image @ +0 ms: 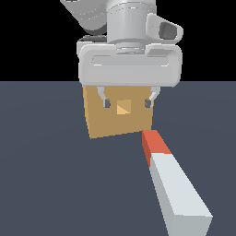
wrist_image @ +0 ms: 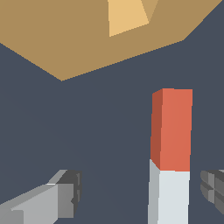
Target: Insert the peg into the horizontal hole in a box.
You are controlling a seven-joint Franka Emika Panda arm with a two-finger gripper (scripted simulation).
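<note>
- Exterior view: the gripper (image: 127,103) hangs above the dark floor (image: 46,184), in front of the box (image: 117,117), with its two short fingers spread wide and nothing between them.
- The fingertips (image: 107,103) frame the hole (image: 122,108) from this angle, one on each side of it (they stand nearer the camera than the box face, so this is overlap in the picture, not contact).
- The box sits on the floor, its face with the hole turned toward the camera and slightly toward the exterior view's right.
- The peg (image: 173,184) lies flat on the floor in front of the box, on the exterior view's right, its red end (image: 155,145) pointing toward the box's lower corner and close to it; whether it touches cannot be told. The pale part runs toward the camera.
- Wrist view: the peg (wrist_image: 170,162) runs lengthwise between the two fingertips, much nearer one of them (wrist_image: 214,190) than the other (wrist_image: 65,194), and neither pad touches it.
- Its red end (wrist_image: 173,129) points toward the box (wrist_image: 65,39), with a strip of bare floor (wrist_image: 87,131) between them.
- The hole (wrist_image: 127,17) shows as a lighter orange recess in the box face, off to one side of the peg's line rather than straight ahead of it.
</note>
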